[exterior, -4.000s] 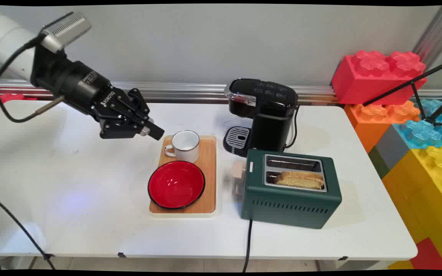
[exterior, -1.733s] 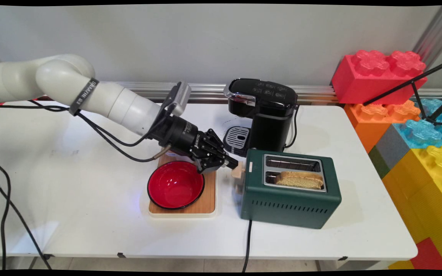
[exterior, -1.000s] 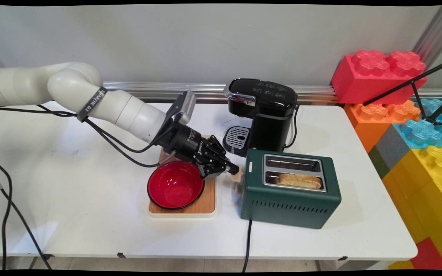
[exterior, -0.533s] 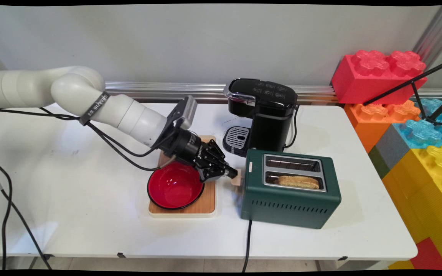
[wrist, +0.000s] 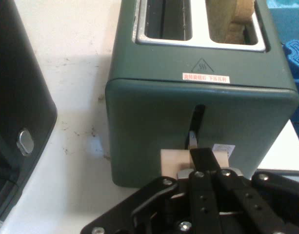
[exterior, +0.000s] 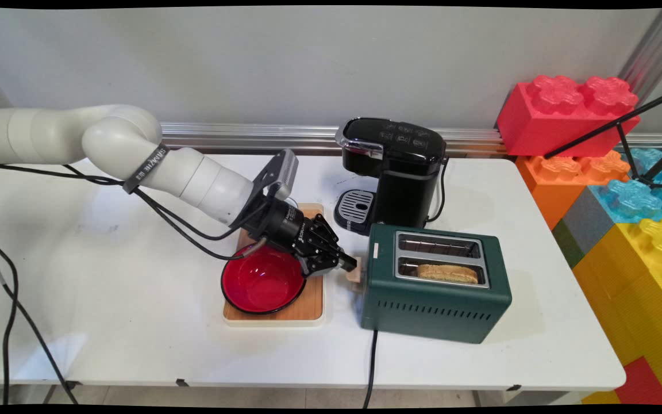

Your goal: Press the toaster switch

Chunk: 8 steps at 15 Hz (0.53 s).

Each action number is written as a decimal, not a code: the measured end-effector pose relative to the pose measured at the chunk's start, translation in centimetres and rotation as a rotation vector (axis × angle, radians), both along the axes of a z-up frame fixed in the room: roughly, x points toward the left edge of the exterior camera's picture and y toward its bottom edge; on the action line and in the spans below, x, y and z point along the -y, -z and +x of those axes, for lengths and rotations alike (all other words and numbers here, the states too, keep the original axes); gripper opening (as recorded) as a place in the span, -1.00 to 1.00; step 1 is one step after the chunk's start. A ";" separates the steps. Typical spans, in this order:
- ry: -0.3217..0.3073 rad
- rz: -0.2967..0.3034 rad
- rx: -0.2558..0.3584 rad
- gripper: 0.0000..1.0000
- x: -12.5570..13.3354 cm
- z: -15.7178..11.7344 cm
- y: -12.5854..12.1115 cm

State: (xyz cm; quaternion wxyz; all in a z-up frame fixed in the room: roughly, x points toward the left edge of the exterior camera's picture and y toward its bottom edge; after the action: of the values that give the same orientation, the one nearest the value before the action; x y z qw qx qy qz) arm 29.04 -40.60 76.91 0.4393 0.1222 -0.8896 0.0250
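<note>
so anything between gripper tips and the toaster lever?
Nothing. In the hand view the gripper sits directly on the beige lever of the green toaster.

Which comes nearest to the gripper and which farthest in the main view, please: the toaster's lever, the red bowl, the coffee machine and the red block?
1. Toaster's lever: under the gripper tip.
2. Red bowl: on the tray, toward the arm's side.
3. Coffee machine: behind the toaster.
4. Red block: far right, against the wall.
</note>
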 end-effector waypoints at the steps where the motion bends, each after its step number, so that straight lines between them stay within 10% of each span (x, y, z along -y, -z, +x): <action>1: -0.002 0.000 0.000 -1.00 0.0 -0.1 0.1; 8: -0.009 0.001 0.006 -1.00 0.1 -0.1 0.4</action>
State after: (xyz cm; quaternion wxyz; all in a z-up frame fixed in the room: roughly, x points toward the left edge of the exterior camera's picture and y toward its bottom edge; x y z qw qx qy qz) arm 28.90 -40.68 76.55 0.4365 0.1265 -0.8903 0.0267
